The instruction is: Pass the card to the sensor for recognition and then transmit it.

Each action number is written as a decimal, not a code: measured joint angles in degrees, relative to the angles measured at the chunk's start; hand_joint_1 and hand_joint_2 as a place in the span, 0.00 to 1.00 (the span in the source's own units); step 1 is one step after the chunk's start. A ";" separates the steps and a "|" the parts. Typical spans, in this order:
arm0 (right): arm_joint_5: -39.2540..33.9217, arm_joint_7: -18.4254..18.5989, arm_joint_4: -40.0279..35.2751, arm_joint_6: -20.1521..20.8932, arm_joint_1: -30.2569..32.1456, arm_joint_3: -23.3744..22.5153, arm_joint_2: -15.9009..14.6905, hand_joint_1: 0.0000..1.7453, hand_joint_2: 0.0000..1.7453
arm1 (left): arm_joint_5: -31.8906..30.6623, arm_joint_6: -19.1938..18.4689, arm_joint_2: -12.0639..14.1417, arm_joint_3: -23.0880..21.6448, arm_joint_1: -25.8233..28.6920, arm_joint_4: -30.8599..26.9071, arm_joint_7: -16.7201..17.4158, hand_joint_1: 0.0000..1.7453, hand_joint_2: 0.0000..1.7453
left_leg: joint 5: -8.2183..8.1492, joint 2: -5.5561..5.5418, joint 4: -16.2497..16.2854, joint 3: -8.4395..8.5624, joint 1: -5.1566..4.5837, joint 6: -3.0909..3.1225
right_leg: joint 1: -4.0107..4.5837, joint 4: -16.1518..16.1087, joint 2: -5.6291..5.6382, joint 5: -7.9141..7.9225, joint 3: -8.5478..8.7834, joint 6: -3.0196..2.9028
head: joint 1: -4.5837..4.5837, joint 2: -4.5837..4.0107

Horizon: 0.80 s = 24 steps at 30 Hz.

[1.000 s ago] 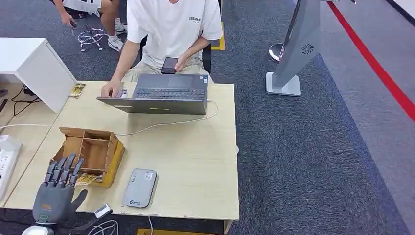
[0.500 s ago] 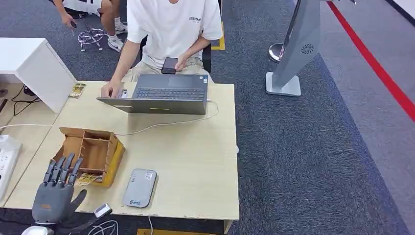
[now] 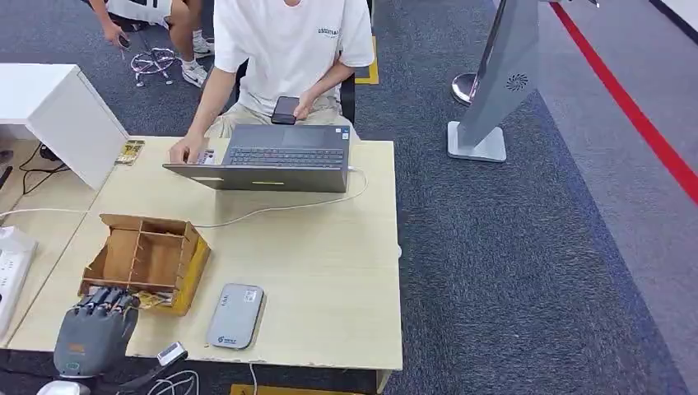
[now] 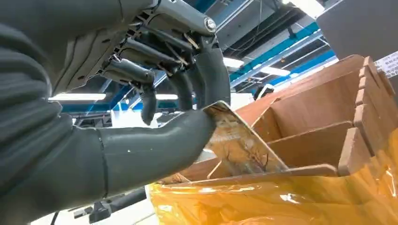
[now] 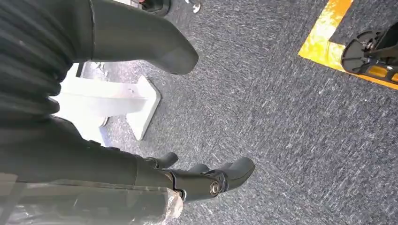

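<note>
My left hand (image 3: 95,327) is at the table's near left corner, against the front of the wooden divider box (image 3: 148,257). Its fingers are curled in. In the left wrist view this hand (image 4: 155,93) pinches a patterned yellow card (image 4: 237,140) between thumb and fingers; the card's lower end still sits in the box's front slot (image 4: 281,171). The grey flat sensor (image 3: 234,316) lies on the table to the right of the box, near the front edge. My right hand (image 5: 94,164) hangs over dark carpet, fingers apart and holding nothing.
A person (image 3: 288,49) sits at the far side behind an open laptop (image 3: 272,156), whose cable crosses the table. A white box (image 3: 66,111) and a power strip (image 3: 12,271) are at the left. A grey stand (image 3: 494,90) is on the carpet to the right.
My left hand's fingers, spread and raised over the box front before, have curled down and closed on the card. Nothing else has moved.
</note>
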 joint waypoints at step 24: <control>-0.87 0.59 0.00 -0.48 0.05 -0.02 -0.09 0.00 1.00 | 0.35 0.24 2.69 -9.03 3.82 -3.42 18.45 1.00 1.00 | 0.00 0.02 0.00 0.01 0.01 0.00 | 0.01 0.00 0.02 0.00 -0.03 0.00 | 0.00 0.00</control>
